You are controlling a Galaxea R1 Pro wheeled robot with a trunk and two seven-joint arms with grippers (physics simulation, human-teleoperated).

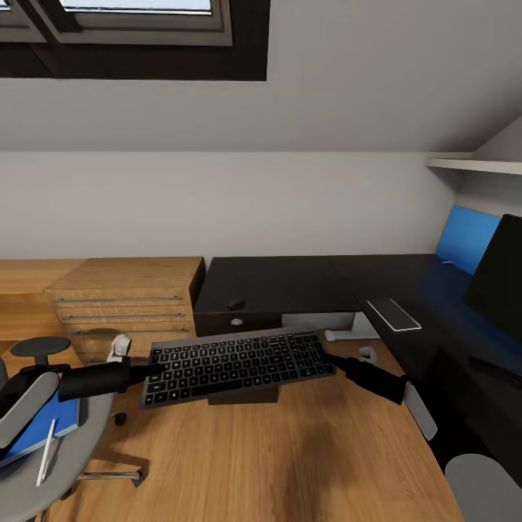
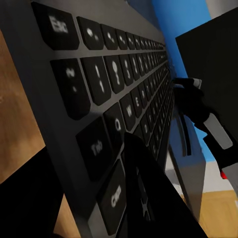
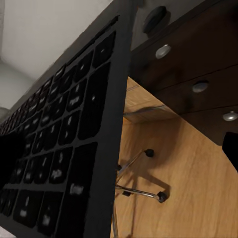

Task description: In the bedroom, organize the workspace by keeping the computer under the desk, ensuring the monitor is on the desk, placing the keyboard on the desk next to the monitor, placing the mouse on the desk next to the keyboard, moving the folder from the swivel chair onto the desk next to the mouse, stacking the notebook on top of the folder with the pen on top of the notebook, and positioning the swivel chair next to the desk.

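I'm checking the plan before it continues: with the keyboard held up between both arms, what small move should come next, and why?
Probably carry the keyboard forward and to the right toward the desk. Both tools grip its ends above the floor, and the monitor it belongs beside stands on the desk's right wing.

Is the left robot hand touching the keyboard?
Touching. In the left wrist view, a dark finger lies on the keyboard's keys near Caps; head view shows that end held.

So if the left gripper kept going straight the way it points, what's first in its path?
The keyboard: the left gripper is already at its left end, pointing along it toward the right gripper. Nothing else shows between.
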